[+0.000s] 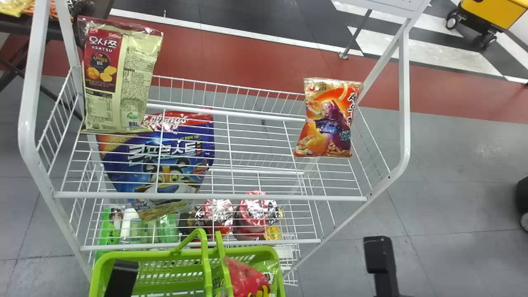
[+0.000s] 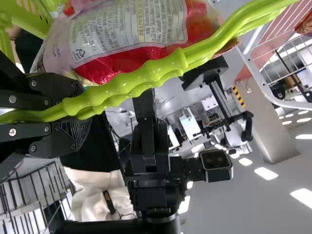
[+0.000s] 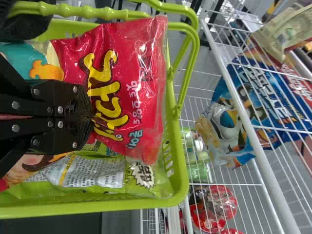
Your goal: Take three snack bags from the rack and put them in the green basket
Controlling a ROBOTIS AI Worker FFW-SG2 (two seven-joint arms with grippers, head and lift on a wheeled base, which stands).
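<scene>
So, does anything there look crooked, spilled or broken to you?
I see nothing spilled or torn. The one mildly odd thing is the blue cereal bag in the white rack: it sits at a slant, while the orange snack bag looks fairly straight.

We see our left fingers point(image 2: 51, 90) closed around the ridged green handles point(image 2: 156, 72), which slant across the frame. Just beyond them we have a red snack bag point(image 2: 131, 29), and the black right arm point(image 2: 153, 190) near the frame's middle.
</scene>
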